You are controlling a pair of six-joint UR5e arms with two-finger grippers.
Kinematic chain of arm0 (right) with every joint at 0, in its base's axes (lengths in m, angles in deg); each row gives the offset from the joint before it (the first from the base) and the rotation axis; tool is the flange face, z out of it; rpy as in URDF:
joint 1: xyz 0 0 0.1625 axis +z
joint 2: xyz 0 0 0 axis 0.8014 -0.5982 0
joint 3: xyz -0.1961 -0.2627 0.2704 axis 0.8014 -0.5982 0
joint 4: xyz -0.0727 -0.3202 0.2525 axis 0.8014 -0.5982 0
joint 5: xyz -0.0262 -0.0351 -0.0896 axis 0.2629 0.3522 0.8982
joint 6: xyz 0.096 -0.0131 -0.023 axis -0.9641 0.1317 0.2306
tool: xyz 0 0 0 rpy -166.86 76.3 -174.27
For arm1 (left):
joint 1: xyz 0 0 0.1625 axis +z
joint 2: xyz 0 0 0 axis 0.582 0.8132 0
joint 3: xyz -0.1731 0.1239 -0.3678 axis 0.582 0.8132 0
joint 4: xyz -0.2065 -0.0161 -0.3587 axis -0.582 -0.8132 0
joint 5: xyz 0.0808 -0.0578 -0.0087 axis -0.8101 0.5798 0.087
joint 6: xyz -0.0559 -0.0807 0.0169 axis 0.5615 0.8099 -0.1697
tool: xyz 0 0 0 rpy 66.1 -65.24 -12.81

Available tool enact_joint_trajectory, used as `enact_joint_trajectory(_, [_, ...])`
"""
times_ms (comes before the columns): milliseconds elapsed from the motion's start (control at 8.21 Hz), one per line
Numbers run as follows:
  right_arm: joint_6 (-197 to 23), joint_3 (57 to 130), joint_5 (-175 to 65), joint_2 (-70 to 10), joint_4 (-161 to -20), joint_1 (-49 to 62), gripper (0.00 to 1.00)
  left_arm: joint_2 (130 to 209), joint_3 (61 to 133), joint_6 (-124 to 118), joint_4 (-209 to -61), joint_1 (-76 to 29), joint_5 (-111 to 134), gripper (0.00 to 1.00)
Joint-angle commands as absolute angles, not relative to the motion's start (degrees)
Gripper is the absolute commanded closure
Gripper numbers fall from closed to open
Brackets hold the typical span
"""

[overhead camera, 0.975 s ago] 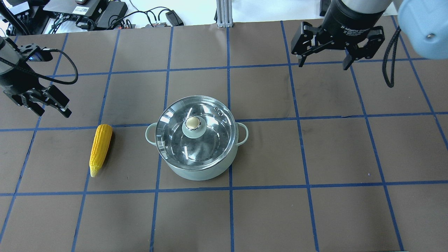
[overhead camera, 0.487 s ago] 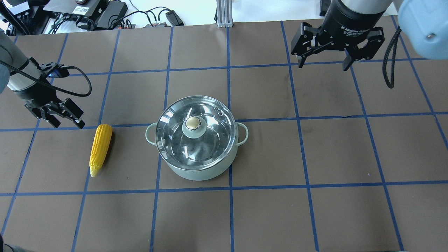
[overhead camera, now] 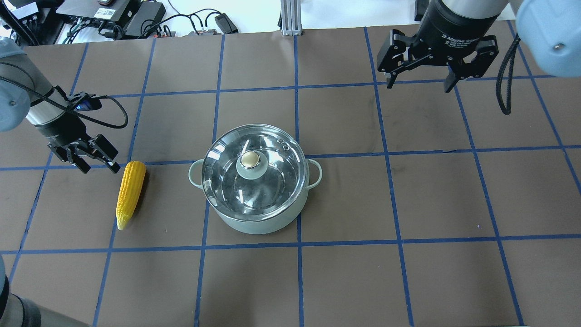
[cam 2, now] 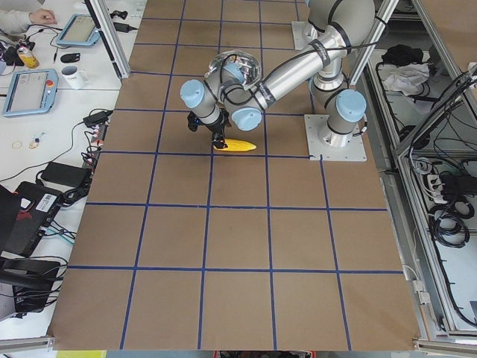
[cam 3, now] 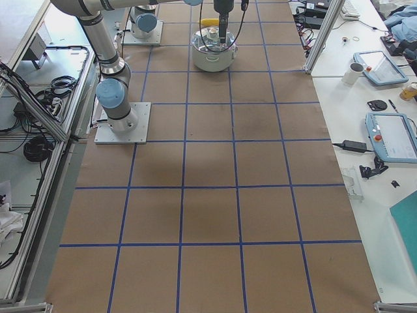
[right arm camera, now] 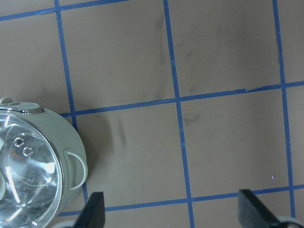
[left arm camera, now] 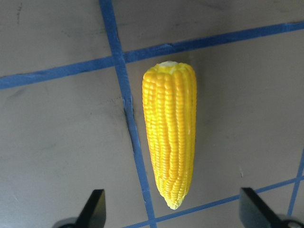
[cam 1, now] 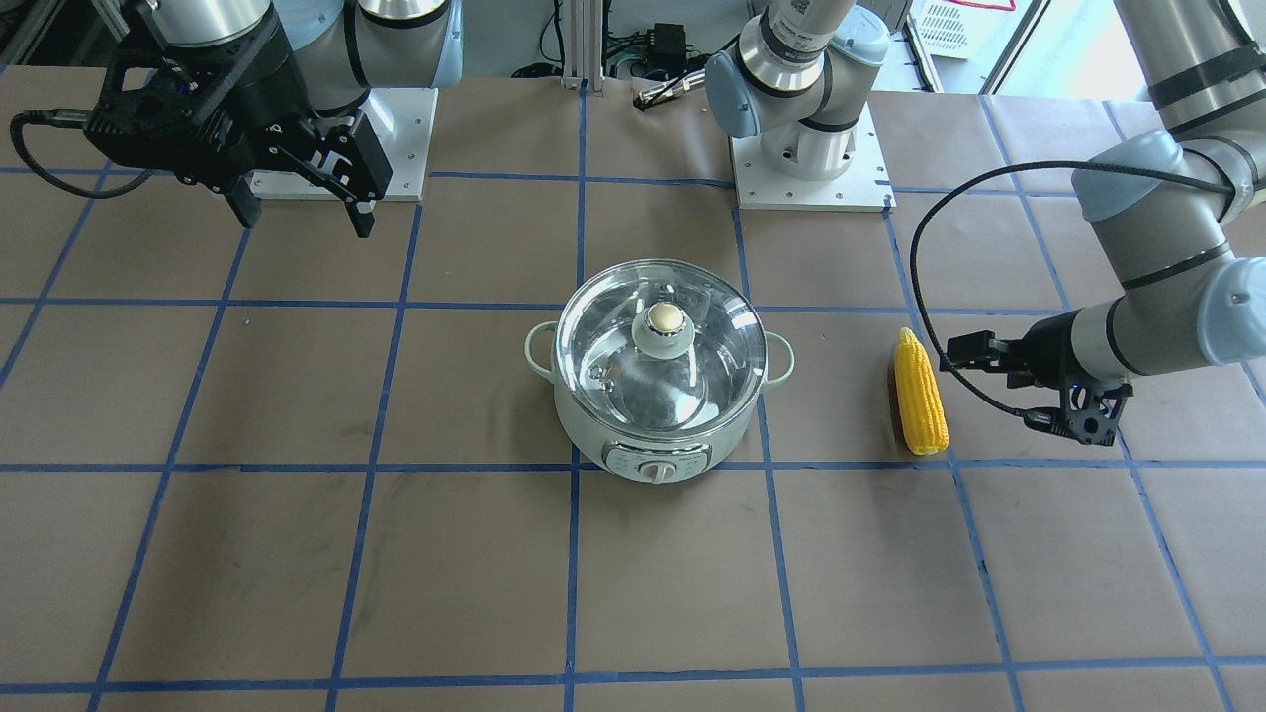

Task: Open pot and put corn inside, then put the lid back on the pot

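Note:
The pale mint-green pot (overhead camera: pixel 254 222) (cam 1: pixel 593 435) stands mid-table with the clear glass lid (overhead camera: pixel 272 159) (cam 1: pixel 712 346) shut on it. The yellow corn (overhead camera: pixel 130 192) (cam 1: pixel 920 396) (left arm camera: pixel 171 133) lies flat on the table to the pot's left in the overhead view. My left gripper (overhead camera: pixel 97 167) (cam 1: pixel 1073 427) is open and empty, low over the table just beside the corn's blunt end. In the left wrist view its fingertips (left arm camera: pixel 95 209) flank the corn's tapered tip. My right gripper (overhead camera: pixel 420 84) (cam 1: pixel 297 213) is open and empty, high at the far right, away from the pot.
Brown table cover with a blue tape grid. Both arm bases (cam 1: pixel 811 168) stand at the robot's side of the table. Cables and power bricks (overhead camera: pixel 136 18) lie beyond the far edge. The pot's rim and handle show in the right wrist view (right arm camera: pixel 71 161).
My left gripper has come down just beside the corn's blunt end. The right gripper, pot, lid and corn have not moved.

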State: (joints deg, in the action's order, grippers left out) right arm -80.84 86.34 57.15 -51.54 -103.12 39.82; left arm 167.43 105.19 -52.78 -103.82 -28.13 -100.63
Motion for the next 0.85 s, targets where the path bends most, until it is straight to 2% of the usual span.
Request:
enact_joint_trajectory(0, [-80.93,86.34,57.22,-51.45,-103.04,39.82,0.00,169.27,105.45,-52.25,-103.93,-28.22,-96.92,0.00])
enact_joint_trajectory(365, [-81.36,86.26,55.38,-49.97,-104.26,40.69,0.00,172.69,105.63,-52.69,-101.65,-28.22,-96.99,0.00])
enact_joint_trajectory(731, [-97.37,84.50,53.53,-37.87,-116.43,55.49,0.00,174.81,105.72,-52.25,-100.50,-28.22,-96.82,0.00])
